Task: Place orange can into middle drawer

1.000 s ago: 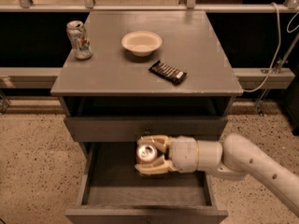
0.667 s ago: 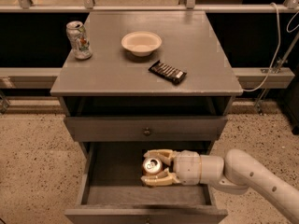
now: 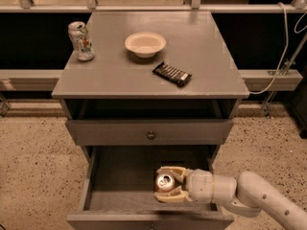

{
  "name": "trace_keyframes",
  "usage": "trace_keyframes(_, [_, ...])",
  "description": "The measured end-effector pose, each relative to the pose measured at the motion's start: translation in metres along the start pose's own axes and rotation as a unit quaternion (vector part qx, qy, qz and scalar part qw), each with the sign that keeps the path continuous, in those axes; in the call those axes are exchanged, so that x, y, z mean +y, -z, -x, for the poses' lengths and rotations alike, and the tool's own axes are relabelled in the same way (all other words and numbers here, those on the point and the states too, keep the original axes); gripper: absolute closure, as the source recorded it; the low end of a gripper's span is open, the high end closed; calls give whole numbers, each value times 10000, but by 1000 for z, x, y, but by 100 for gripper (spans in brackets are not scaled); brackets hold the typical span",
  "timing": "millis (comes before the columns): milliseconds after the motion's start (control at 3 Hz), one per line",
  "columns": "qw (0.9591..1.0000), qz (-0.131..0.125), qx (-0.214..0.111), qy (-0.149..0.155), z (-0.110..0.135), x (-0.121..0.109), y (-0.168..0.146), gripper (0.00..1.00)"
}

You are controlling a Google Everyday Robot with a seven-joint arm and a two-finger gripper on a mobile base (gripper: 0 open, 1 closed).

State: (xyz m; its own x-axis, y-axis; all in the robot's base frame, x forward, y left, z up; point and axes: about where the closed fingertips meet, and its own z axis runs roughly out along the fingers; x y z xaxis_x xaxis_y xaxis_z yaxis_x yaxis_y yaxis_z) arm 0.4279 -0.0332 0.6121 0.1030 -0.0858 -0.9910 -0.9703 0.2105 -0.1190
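— Where's the orange can (image 3: 166, 180)?
— Down inside the middle drawer (image 3: 120, 189), which is pulled open. It's right of centre, towards the front. The gripper (image 3: 162, 183) reaches in from the right and pinches the can between its two fingers, silver top up.
— Resting on the drawer floor?
— Can't tell. Up on the worktop (image 3: 211, 56) are a white-silver can (image 3: 81, 41), a bowl (image 3: 145, 44) and a dark snack bar (image 3: 171, 74).

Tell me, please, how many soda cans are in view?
2. The orange can is held by the gripper inside the open middle drawer; the white-silver can stands on the cabinet top, back left.
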Motion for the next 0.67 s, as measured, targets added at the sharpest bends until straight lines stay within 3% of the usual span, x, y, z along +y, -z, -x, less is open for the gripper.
trace_keyframes(667, [10000,50,-40,-33,-69,-20,23,100])
